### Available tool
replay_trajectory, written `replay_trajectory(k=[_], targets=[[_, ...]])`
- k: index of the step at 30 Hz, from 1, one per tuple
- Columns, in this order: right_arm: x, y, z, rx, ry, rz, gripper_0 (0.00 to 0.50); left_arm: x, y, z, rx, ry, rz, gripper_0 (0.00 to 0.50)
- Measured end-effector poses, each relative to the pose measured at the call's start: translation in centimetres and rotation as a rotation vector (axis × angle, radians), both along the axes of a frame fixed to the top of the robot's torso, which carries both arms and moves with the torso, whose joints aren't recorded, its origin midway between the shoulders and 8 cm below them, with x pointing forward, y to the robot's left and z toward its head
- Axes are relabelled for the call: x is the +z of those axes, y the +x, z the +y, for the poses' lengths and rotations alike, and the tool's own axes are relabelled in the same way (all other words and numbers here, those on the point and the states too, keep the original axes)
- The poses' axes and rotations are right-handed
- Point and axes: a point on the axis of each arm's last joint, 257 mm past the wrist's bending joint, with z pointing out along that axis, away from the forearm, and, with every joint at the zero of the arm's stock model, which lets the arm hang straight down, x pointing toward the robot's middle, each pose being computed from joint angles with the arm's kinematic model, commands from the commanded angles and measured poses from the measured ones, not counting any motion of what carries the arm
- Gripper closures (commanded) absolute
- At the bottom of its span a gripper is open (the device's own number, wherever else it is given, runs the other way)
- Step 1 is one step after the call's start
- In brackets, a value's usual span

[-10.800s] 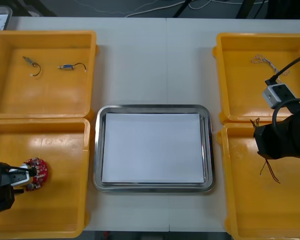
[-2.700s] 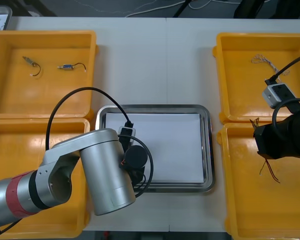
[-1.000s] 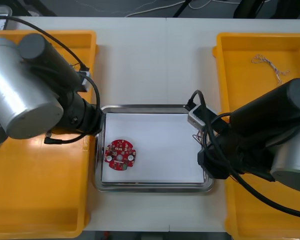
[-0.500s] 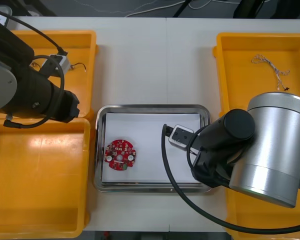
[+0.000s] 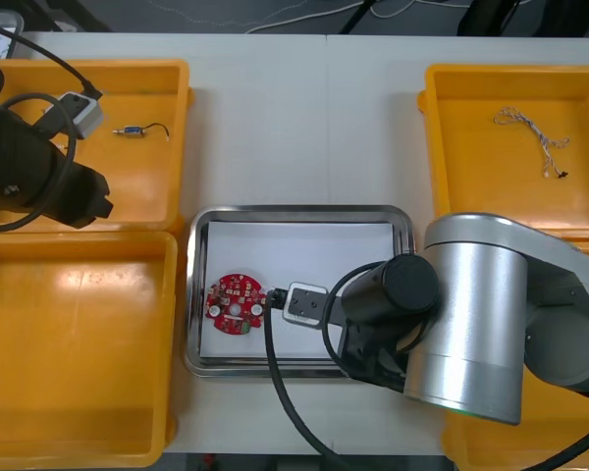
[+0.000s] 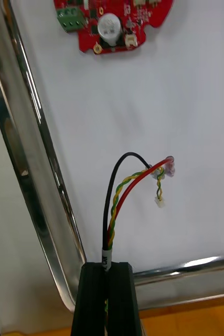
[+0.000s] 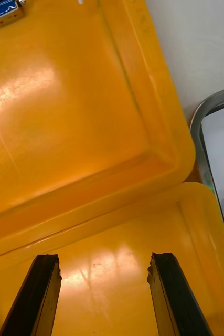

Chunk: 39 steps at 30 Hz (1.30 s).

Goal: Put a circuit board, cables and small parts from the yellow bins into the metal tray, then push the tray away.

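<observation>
Right end effector grasps cable low over tray, for release beside board; left end effector released above bins.

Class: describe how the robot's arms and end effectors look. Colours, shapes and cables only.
The right arm is a fat silver cylinder narrowing to a black wrist, which carries a small grey box and a looping black cable. The left arm is black, with a similar box. The left end effector and right end effector have flat black fingers.

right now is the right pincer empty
No, the right pincer is shut on a red and yellow cable, over the metal tray.
</observation>
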Motion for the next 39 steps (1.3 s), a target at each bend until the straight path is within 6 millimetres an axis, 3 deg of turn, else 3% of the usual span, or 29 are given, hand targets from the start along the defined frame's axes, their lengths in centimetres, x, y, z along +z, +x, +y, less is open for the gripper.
replay_trajectory(k=[7, 15, 25, 32, 35, 37, 38, 39], targets=[[-1.1, -0.3, 1.6, 0.14, -0.022, -0.018, 0.5, 0.1, 0.4, 2.2, 0.056, 0.007, -0.008, 0.0], [-2.4, 0.9, 0.7, 0.226, -0.103, -0.021, 0.5, -0.1, 0.8, 4.5, 0.002, 0.058, 0.005, 0.0], [-4.2, 2.2, 1.0, 0.2, -0.11, 0.008, 0.5, -2.8, 1.3, 7.0, -0.017, 0.073, 0.089, 0.0], [-5.2, 2.9, 1.3, 0.189, -0.105, 0.005, 0.497, -3.0, 2.3, 7.9, 0.026, 0.047, 0.124, 0.0], [-5.4, 2.9, 1.3, 0.189, -0.11, 0.008, 0.341, -2.7, 2.9, 8.0, 0.037, 0.035, 0.129, 0.0], [-5.5, 2.9, 1.3, 0.19, -0.111, 0.009, 0.153, -2.5, 3.4, 8.1, 0.044, 0.026, 0.133, 0.0], [-5.5, 2.8, 1.3, 0.191, -0.111, 0.009, 0.109, -2.3, 3.6, 8.1, 0.047, 0.022, 0.134, 0.0], [-5.5, 2.8, 1.3, 0.191, -0.112, 0.009, 0.025, -2.2, 3.8, 8.1, 0.051, 0.018, 0.136, 0.0]])
